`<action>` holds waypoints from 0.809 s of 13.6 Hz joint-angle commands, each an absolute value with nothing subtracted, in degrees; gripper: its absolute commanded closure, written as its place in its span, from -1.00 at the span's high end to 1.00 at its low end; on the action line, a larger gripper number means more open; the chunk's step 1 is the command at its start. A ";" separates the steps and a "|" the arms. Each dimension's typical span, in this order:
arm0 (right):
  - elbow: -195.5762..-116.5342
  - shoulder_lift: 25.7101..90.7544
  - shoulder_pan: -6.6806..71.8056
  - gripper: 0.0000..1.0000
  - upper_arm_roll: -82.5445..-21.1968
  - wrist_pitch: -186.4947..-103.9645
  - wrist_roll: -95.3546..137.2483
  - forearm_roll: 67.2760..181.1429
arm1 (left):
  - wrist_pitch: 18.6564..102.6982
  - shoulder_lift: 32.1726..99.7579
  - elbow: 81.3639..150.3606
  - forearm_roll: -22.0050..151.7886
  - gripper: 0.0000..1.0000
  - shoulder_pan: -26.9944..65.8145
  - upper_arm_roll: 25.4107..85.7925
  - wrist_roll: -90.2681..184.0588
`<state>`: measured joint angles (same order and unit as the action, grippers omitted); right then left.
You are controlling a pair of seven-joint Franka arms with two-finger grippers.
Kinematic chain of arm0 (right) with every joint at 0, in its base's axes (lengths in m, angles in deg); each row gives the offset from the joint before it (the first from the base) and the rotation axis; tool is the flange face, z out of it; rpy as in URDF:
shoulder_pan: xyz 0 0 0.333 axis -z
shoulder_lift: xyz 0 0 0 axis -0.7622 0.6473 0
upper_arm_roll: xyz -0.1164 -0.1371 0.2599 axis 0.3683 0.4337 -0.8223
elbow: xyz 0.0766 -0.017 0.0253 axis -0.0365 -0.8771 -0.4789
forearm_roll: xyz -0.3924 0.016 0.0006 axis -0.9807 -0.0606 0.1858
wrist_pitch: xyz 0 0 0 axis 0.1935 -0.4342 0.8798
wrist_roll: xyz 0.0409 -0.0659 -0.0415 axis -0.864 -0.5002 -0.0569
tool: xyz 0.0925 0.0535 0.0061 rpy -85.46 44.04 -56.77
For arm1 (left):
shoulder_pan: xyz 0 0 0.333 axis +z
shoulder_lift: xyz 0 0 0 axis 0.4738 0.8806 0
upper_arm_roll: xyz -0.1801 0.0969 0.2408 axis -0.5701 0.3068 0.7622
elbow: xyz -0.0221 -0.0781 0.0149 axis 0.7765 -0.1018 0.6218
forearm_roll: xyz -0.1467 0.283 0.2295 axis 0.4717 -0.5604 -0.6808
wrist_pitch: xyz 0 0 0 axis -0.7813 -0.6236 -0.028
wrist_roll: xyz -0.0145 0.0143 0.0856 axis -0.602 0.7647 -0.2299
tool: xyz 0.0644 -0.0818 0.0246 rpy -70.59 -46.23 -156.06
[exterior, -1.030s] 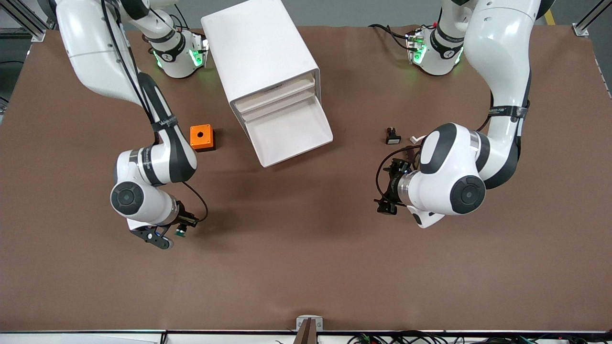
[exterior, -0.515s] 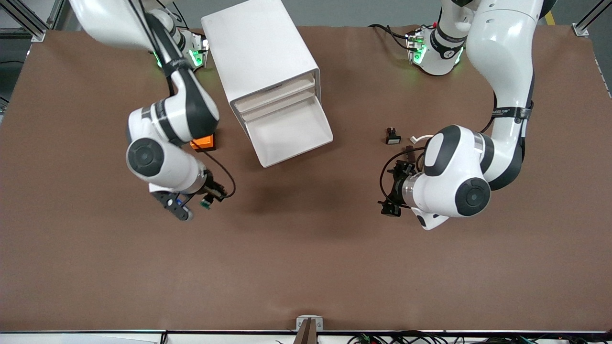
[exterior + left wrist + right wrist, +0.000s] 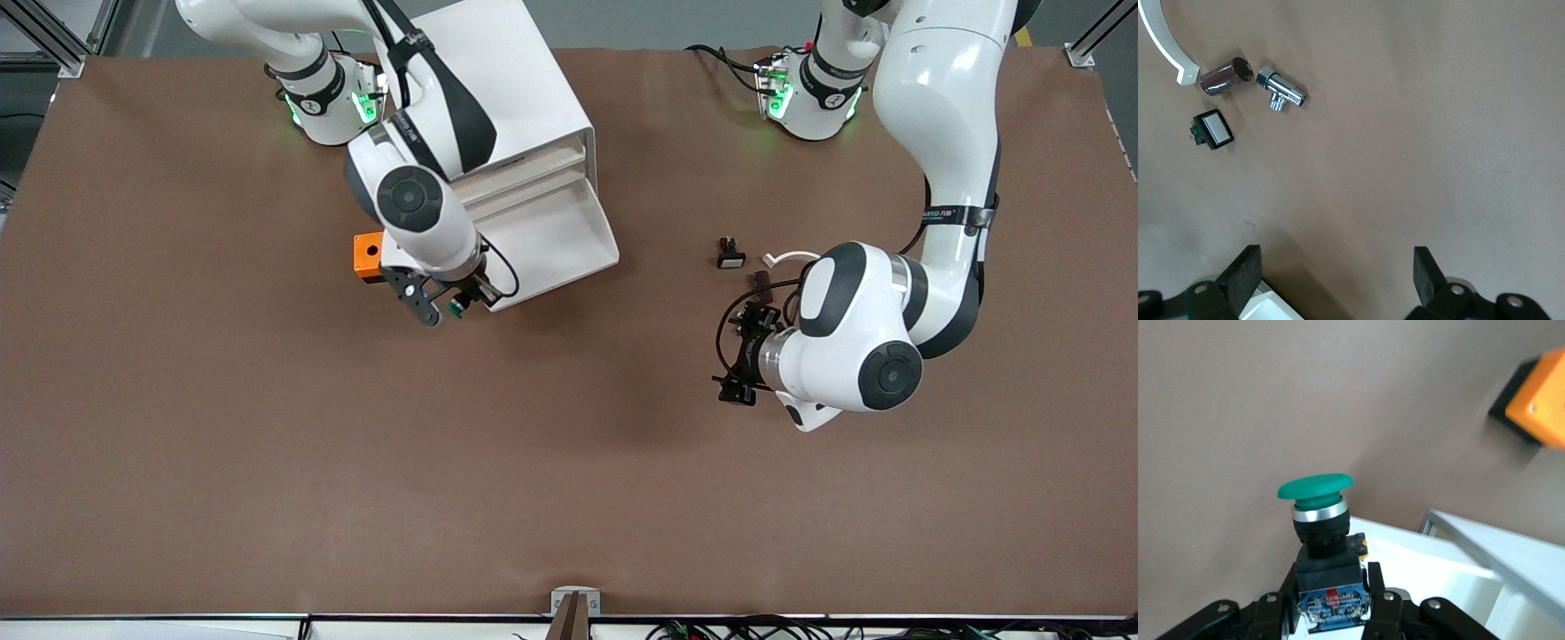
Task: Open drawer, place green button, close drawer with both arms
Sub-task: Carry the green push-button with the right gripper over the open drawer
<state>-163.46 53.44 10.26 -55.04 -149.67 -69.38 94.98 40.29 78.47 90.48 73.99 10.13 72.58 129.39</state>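
The white cabinet point(image 3: 480, 89) stands near the right arm's base, with one lower drawer point(image 3: 551, 240) pulled out and its tray bare. My right gripper point(image 3: 442, 305) is shut on the button point(image 3: 457, 308) and holds it above the table, at the open drawer's front corner toward the right arm's end. In the right wrist view the gripper point(image 3: 1331, 587) clamps the button's black-and-blue body, green cap point(image 3: 1315, 487) outward, over the drawer's rim point(image 3: 1458, 580). My left gripper point(image 3: 742, 356) hangs open and empty above bare table, also seen in the left wrist view point(image 3: 1338, 273).
An orange box with a hole point(image 3: 366, 255) sits beside the drawer toward the right arm's end. A black button with a white cap point(image 3: 730, 255), a brown cylinder point(image 3: 1226, 75), a chrome fitting point(image 3: 1281, 87) and a white curved piece point(image 3: 782, 259) lie by the left arm.
My right arm has carried the button up from the table's right-arm end to the open drawer's front corner. My left gripper has drifted slightly and stays open.
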 commanded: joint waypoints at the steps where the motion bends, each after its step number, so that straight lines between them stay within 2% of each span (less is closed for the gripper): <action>1: -168.57 50.41 6.43 -0.99 -54.42 -153.09 -79.06 95.54 | 39.40 77.52 91.03 72.86 0.99 10.35 72.52 128.95; 11: -169.62 53.48 -1.67 -1.00 -54.33 -162.58 -93.24 95.54 | 39.40 77.52 90.86 72.86 0.99 10.09 72.52 129.04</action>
<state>-168.50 53.35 -0.74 -55.00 -160.78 -91.74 94.98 40.23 78.44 90.48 73.99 10.15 72.54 129.39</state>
